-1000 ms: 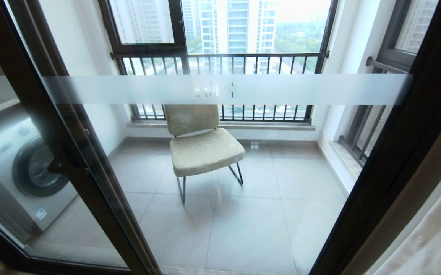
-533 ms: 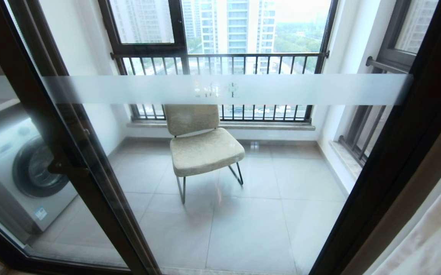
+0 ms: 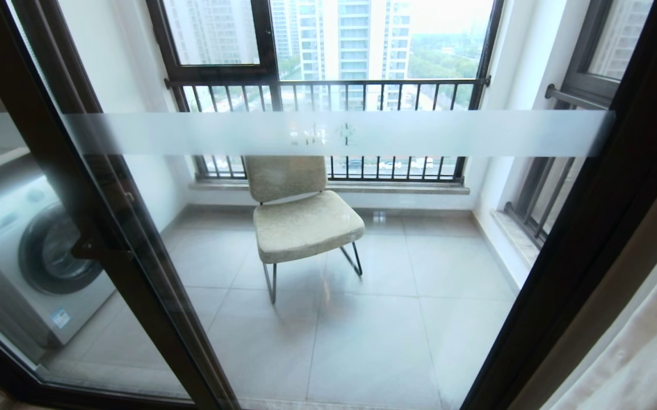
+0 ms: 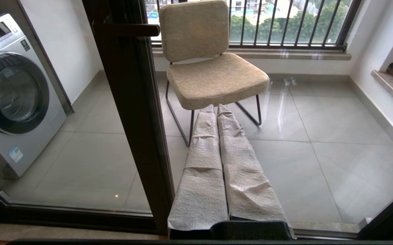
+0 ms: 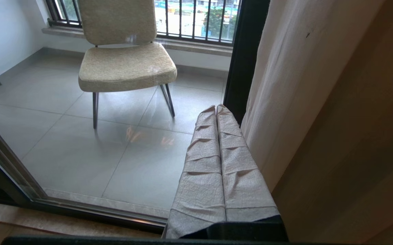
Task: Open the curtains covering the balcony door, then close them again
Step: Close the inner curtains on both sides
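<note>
With the door (image 3: 328,256) uncovered and the curtains (image 5: 319,102) gathered at its right edge, the closing step is judged pending: both hands, left (image 4: 217,110) and right (image 5: 216,109), are seen pressed together, empty, so one must be parted for a grasp.

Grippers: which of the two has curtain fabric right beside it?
The right gripper: the curtains hang alongside it. The left gripper faces only the balcony door.
</note>
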